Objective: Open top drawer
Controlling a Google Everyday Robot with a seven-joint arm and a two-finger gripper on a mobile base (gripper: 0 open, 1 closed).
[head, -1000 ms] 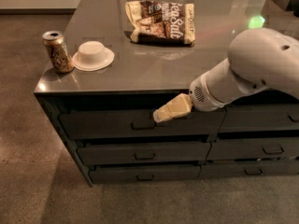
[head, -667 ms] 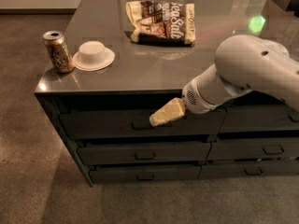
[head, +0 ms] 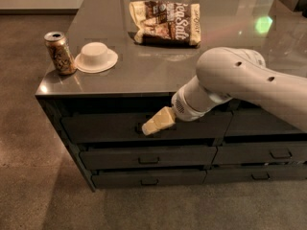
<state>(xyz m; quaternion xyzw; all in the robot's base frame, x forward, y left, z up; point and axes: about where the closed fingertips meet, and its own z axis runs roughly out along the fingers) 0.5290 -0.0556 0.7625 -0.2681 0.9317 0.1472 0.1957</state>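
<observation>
The grey cabinet and its worktop [head: 144, 75] sit exactly as they did a second ago; nothing on or in them shifts. The white arm [head: 240, 78] is what changes: its bulky upper part swings left and lower across the right half of the front, covering more of the worktop's edge than before.

The top drawer [head: 100, 126], the tall-fronted one directly under the worktop on the left side, shows no change. Its front stays flush with the frame and in line with the lower drawers [head: 148, 157], so I judge it to be fully closed and the pull not yet begun.

On the worktop the snack bag [head: 168, 23], the white bowl [head: 96, 56] and the can [head: 58, 51] are all well apart from the action and unmoved.

The cream-coloured hand [head: 149, 125] travels left and slightly down along the drawer front, and its tip now lies at the middle of that front, where the handle sat in plain sight a second ago. The handle is now covered by the tip. Whether the hand is apart, together or already clamped on the bar I cannot tell. The approach looks essentially finished; what is left, in my judgement, is to secure the handle and draw straight outward
</observation>
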